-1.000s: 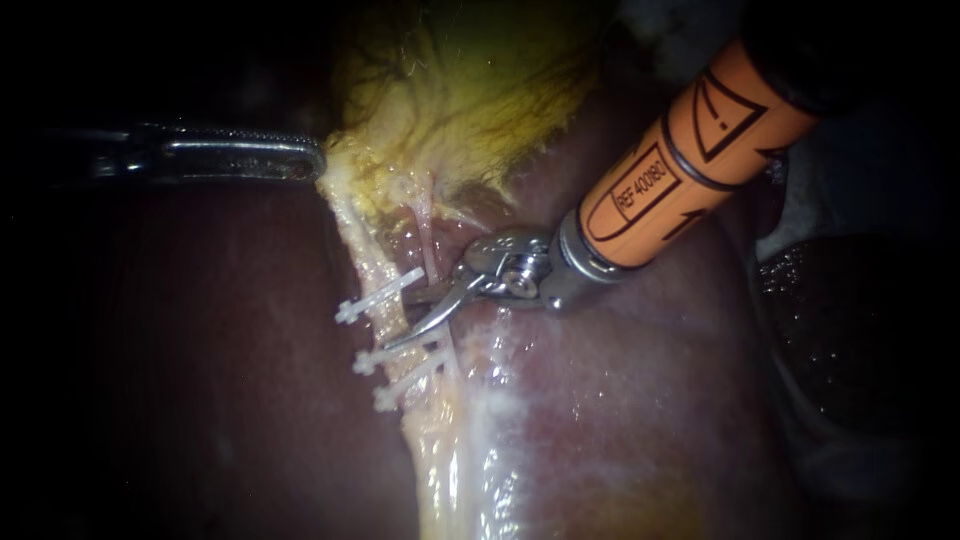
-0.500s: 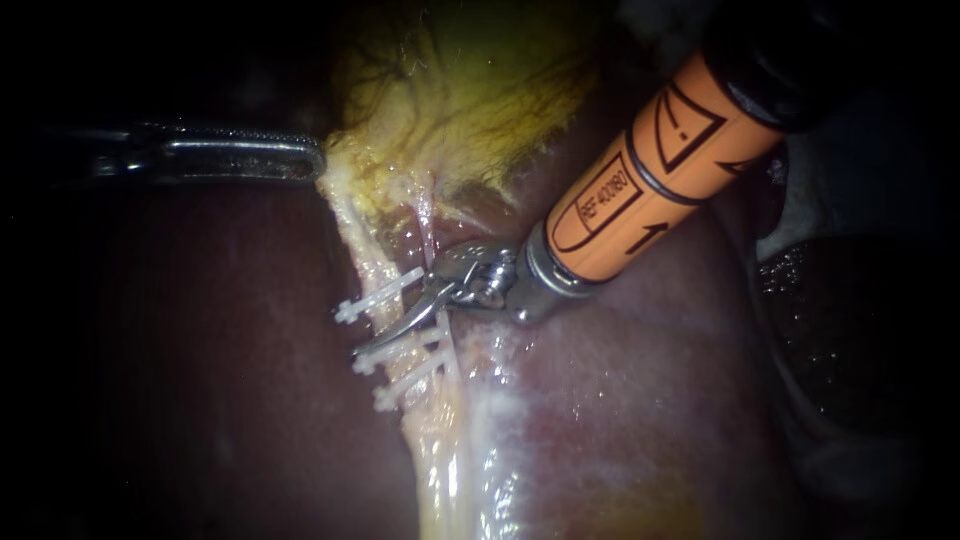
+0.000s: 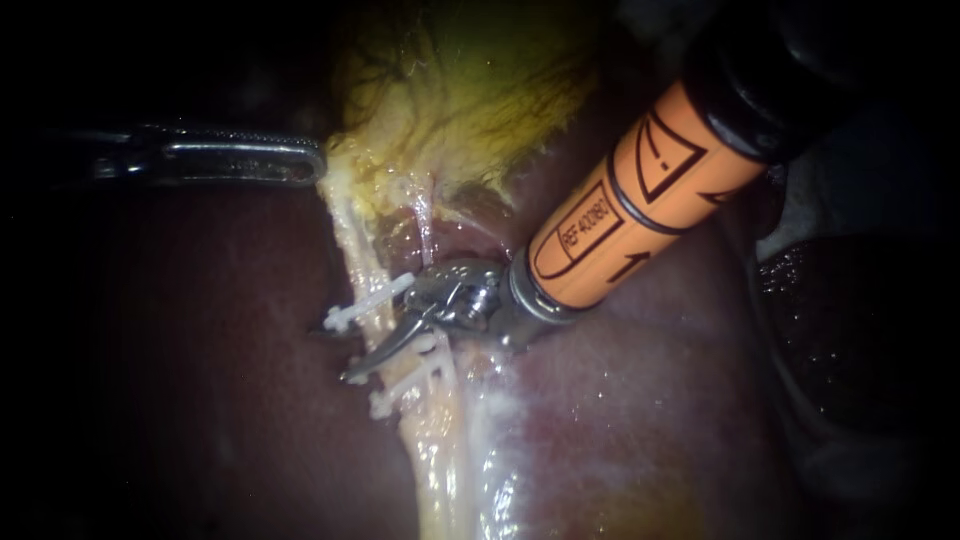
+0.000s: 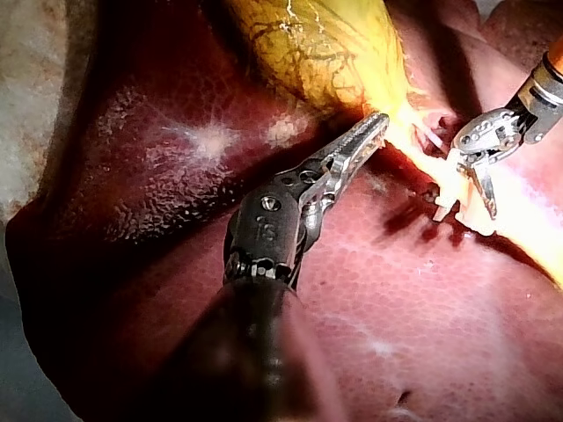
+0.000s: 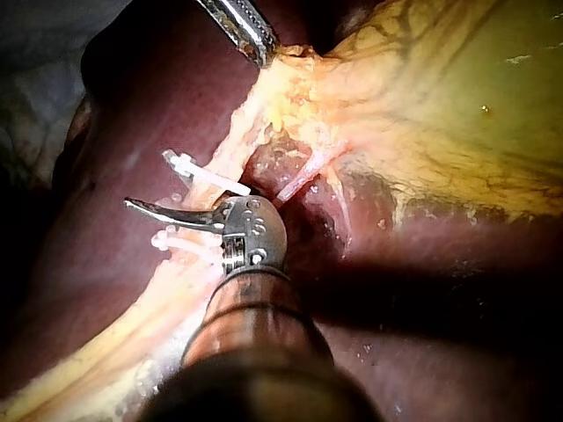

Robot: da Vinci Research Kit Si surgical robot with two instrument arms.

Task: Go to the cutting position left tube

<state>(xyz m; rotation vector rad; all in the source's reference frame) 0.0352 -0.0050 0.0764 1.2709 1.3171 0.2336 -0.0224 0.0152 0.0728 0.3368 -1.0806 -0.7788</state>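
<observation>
Since a second ago the right instrument (image 3: pixel 385 345), the one with the orange sleeve and silver curved blades, has slid further in across the tissue. Its tip used to reach only partway across the tube, and now it pokes out past the tube's far side. Left instrument (image 3: pixel 312 160), the long steel one with slotted jaws, hasn't budged.

So where's the left tube (image 3: pixel 358 255)? It's the pale yellowish cord running down from the greenish-yellow veined gallbladder (image 3: pixel 470 90) over the dark red glossy liver (image 3: pixel 200 350). It has three white plastic clips (image 3: pixel 370 300) across it, one higher up and two close together lower down. The right instrument's blades sit in the space between the top clip and the lower pair. They look slightly parted: one blade lies right across the front of the tube, while the other is mostly hidden. It doesn't look like they're squeezing anything.

The left instrument's jaws are pinched on the ragged yellow edge of the gallbladder, right where the tube starts, and the tissue looks pulled taut. A thin pink strand (image 3: pixel 425 220) runs just beside the tube, on the right instrument's side.
</observation>
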